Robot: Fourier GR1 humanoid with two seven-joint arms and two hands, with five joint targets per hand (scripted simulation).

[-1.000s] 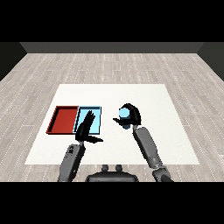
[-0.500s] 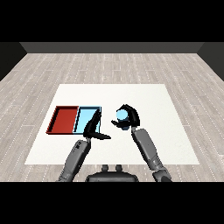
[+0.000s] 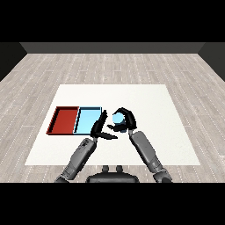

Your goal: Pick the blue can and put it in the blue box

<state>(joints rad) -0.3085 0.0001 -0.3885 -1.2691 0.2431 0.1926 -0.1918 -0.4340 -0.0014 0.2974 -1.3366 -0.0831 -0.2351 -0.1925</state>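
Observation:
The blue can (image 3: 118, 118) is held above the table, with my right hand (image 3: 126, 119) curled round it, just right of the light blue tray (image 3: 87, 120). That tray lies beside the red tray (image 3: 64, 120) on the white table (image 3: 145, 101). My left hand (image 3: 100, 127) is open, fingers straight, at the blue tray's right edge and close to the left of the can.
Both trays sit at the table's left half, the red one outermost. My two forearms come in from the lower edge and nearly meet in the middle. Grey wood floor surrounds the table.
My right hand has carried the blue can leftward toward the blue tray. My left hand has shifted right, off the blue tray to its right edge.

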